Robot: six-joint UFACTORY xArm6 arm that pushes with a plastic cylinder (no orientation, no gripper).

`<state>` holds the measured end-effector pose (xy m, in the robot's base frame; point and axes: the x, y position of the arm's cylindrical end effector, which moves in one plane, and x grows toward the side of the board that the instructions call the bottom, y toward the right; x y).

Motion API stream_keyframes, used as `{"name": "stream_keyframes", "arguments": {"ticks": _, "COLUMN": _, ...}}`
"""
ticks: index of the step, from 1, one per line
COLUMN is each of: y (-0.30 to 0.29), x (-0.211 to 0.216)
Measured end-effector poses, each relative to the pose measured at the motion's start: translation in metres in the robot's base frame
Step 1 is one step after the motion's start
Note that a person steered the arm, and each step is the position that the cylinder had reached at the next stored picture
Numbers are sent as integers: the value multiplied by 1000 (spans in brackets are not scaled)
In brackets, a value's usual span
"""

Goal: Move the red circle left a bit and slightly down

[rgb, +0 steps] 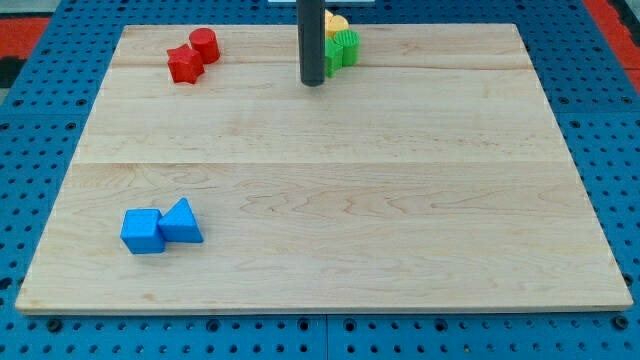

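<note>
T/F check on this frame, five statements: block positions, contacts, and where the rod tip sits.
1. The red circle touches the red star. True.
2. My tip rests against the red circle. False: it is well to the view's right of it, beside the green block.
3. The blue cube and blue triangle sit at the view's bottom left, touching. True.
4. The yellow block lies alone at the view's bottom right. False: it is at the view's top, behind the green block.
5. The red star sits above the red circle. False: it is below-left.

Red circle (204, 44) and star (184, 65), blue blocks (160, 228), pale wooden board (330, 180)
</note>
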<state>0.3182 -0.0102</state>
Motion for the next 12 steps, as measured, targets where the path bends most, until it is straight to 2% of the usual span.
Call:
{"name": "stream_keyframes", "arguments": {"ticks": 1, "y": -10, "x": 19}}
{"name": "stream_keyframes", "arguments": {"ticks": 2, "y": -30, "x": -12}}
{"name": "stream_keyframes", "arguments": {"ticks": 3, "y": -35, "x": -76}}
{"name": "stream_keyframes", "arguments": {"ticks": 4, "y": -57, "x": -111}}
{"name": "stream_keyframes", "arguments": {"ticks": 5, "y": -81, "x": -118}}
{"name": "stream_keyframes", "arguments": {"ticks": 6, "y": -75, "x": -73}}
{"name": "stream_keyframes", "arguments": {"ticks": 11, "y": -126, "x": -96}}
{"name": "stream_keyframes", "arguments": {"ticks": 12, "y": -140, "x": -111}}
